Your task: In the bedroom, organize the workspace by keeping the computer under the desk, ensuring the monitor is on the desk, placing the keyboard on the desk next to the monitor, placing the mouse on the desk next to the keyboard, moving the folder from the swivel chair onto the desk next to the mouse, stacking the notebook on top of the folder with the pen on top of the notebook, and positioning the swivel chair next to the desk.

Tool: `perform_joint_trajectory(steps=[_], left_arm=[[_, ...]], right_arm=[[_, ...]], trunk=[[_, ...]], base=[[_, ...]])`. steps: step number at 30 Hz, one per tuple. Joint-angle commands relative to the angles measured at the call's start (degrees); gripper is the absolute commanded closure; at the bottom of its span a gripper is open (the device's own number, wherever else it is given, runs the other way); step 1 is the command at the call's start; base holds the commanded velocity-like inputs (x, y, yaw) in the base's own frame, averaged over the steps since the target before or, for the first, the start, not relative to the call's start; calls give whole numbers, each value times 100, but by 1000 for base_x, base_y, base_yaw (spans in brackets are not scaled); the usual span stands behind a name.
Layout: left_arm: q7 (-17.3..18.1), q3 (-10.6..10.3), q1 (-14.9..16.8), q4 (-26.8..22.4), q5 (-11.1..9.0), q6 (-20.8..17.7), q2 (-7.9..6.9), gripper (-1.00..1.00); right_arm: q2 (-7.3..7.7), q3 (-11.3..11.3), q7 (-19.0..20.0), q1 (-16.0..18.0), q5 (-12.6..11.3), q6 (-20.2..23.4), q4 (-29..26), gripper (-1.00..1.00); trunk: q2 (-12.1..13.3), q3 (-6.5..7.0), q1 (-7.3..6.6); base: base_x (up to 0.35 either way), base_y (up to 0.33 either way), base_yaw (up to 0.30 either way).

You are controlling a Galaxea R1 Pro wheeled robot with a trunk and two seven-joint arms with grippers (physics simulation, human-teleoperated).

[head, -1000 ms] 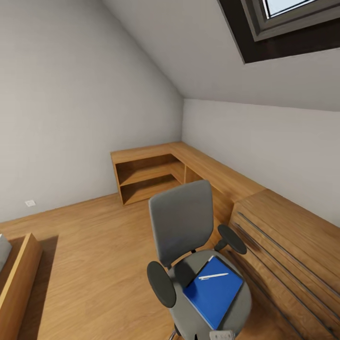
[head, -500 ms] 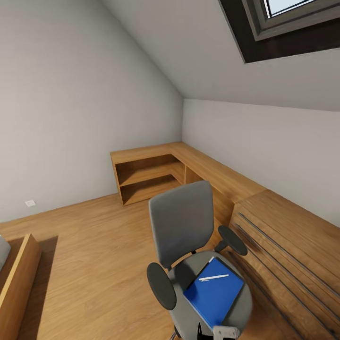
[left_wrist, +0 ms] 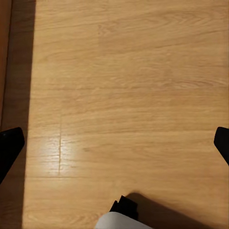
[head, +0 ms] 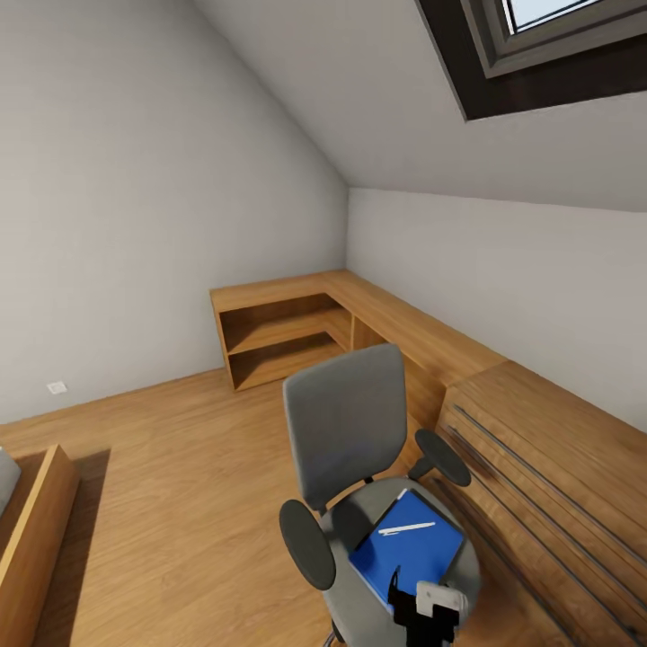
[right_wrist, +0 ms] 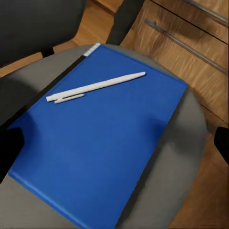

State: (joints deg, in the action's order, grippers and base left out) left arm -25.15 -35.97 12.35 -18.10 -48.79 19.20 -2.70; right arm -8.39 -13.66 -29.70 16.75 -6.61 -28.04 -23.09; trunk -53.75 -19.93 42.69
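Observation:
The swivel chair [head: 346, 422] stands low in the head view, with its grey back towards the far corner. The blue folder [head: 404, 548] lies flat on its seat, and the white pen [head: 406, 527] lies on the folder. My right gripper [head: 418, 595] hovers over the seat's near edge, open and holding nothing. In the right wrist view it [right_wrist: 114, 145] looks down on the folder [right_wrist: 105, 148] and pen [right_wrist: 95, 86]. My left gripper [left_wrist: 114, 145] is open over bare wood floor. The desk, computer, monitor, keyboard, mouse and notebook are out of view.
Light wooden low shelving [head: 288, 328] runs along the far wall and round the corner. A wooden drawer unit [head: 557, 458] with long rails stands close on the chair's right. A wooden frame [head: 36, 530] is at the left. Open floor [head: 180, 467] lies left of the chair.
My right gripper has come up from the lower edge of the head view and now stands over the near end of the folder. Chair, folder and pen have not moved.

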Motion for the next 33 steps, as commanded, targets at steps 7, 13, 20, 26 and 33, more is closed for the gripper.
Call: perform_joint_trajectory(steps=[7,13,20,26,33], left_arm=[[-34,-34,2,-9,-35,35,-11,-100],[-34,-21,1,-9,-33,39,-12,-100],[-47,-38,4,-9,-27,83,-4,-100],[-52,-40,4,-9,-26,204,-6,-100],[-80,-29,2,-34,-32,379,-22,-100]], right_arm=[[206,489,21,142,-246,2059,-1180,-100],[312,752,310,1144,-1168,3679,-1381,-100],[598,846,534,1451,-2643,4081,-747,-100],[609,788,542,1461,-2717,4071,-688,-100],[620,695,532,1462,-2727,4076,-688,-100]], trunk=[[-5,-7,1],[-5,-7,1],[-5,-7,1],[-5,-7,1],[-5,-7,1]], base=[[0,0,0],[41,0,0],[136,0,0],[185,0,0],[81,0,0]])
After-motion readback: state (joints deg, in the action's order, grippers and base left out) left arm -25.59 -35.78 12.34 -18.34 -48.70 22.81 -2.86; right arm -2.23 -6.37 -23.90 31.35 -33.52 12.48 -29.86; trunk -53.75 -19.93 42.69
